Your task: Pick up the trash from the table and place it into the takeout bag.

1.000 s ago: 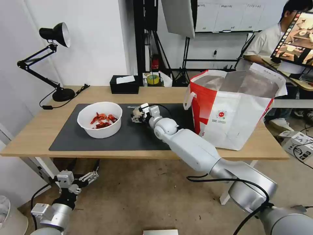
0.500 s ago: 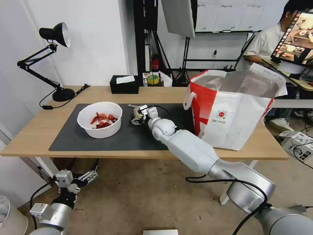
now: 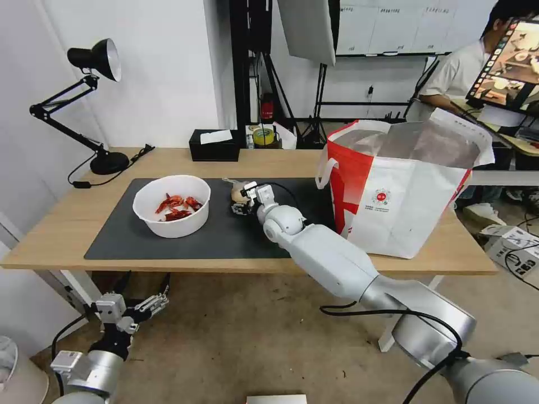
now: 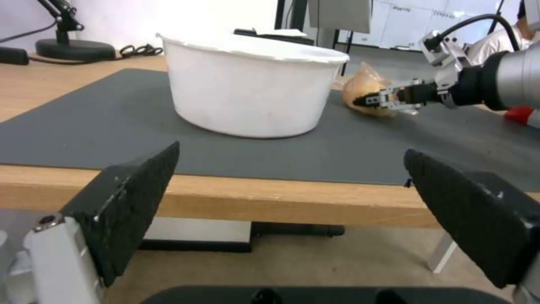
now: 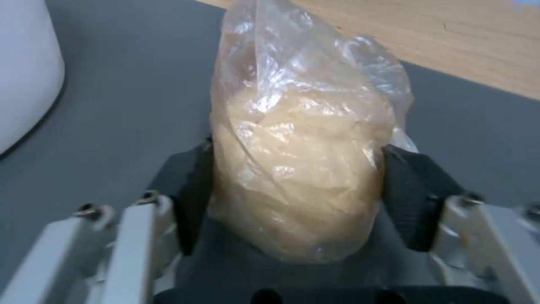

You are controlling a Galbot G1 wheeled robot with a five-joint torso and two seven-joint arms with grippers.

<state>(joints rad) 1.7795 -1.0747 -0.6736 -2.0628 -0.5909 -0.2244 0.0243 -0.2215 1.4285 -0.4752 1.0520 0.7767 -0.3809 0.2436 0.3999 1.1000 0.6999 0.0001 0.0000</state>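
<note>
right wrist view, right gripper (image 5: 295, 185) clamped on knotted clear bag (image 5: 303, 169), over dark mat (image 5: 112, 105)

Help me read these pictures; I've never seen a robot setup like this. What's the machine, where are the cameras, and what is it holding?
It is a two-armed wheeled robot. One picture looks down from its head; the other two come from cameras on its wrists. The right gripper is closed around a knotted clear bag of beige lump, on the dark grey mat of the light-wood table. Nearby stand a white round bowl of red crayfish shells and a large white-and-red takeout bag. The left gripper waits open below the table edge.
</note>
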